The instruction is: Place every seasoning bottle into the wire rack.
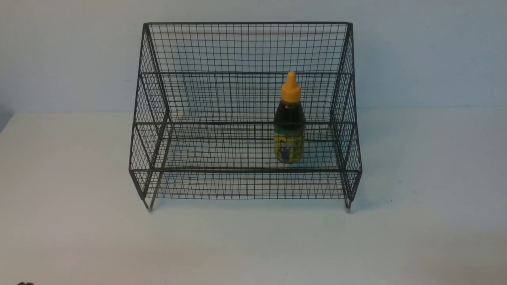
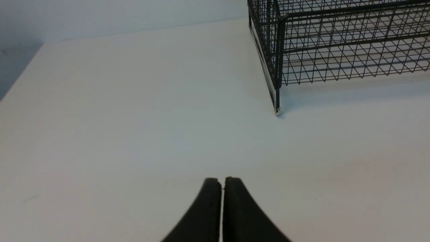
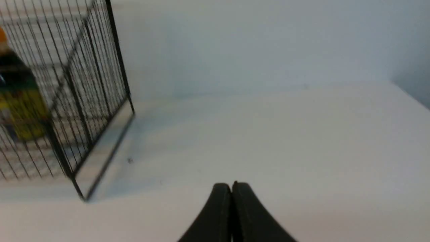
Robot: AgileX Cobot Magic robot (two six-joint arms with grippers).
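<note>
A seasoning bottle [image 1: 289, 122] with dark liquid, an orange-yellow nozzle cap and a yellow-green label stands upright on the lower tier of the black wire rack [image 1: 245, 174], toward its right side. The right wrist view shows the same bottle [image 3: 18, 97] blurred behind the rack's front mesh [image 3: 90, 97]. My left gripper [image 2: 222, 179] is shut and empty over bare table, short of the rack's front left foot [image 2: 277, 111]. My right gripper [image 3: 231, 185] is also shut and empty, off the rack's right side. Only the tip of my left gripper shows in the front view, at the bottom left.
The rack stands on a white table [image 1: 253, 245] against a pale wall [image 1: 427, 51]. The table's left edge [image 2: 20, 77] shows in the left wrist view, and its right edge [image 3: 411, 95] in the right wrist view.
</note>
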